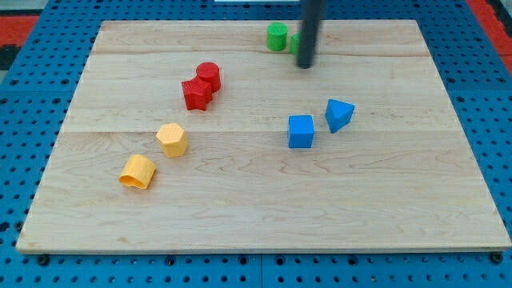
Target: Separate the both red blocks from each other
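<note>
A red cylinder [209,74] and a red star-shaped block [196,94] touch each other at the upper left of the wooden board [256,216]. The cylinder lies just above and right of the star. My tip [305,66] is at the view's top centre, well to the right of both red blocks. It stands beside a green cylinder [277,37] and hides most of a second green block [295,43].
A blue cube [301,131] and a blue triangular block [339,114] lie right of centre. A yellow hexagonal block [172,139] and a yellow arch-like block [138,171] lie at the lower left. Blue pegboard surrounds the board.
</note>
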### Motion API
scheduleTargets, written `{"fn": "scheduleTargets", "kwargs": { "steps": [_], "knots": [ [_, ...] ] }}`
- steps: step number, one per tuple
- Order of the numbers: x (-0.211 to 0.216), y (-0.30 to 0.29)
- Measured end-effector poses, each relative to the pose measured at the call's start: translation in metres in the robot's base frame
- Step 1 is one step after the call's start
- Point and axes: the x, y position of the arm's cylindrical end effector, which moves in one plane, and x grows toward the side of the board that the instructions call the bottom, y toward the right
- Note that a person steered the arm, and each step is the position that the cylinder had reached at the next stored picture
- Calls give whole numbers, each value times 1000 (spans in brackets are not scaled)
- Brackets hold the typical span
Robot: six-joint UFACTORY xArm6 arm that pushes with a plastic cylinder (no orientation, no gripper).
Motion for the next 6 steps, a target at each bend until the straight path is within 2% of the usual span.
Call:
{"fn": "scheduleTargets", "kwargs": {
  "steps": [1, 2, 3, 4, 5, 6],
  "knots": [
    [35, -61],
    [47, -124],
    [55, -144],
    [74, -128],
    [93, -156],
    [96, -131]
  ]
}}
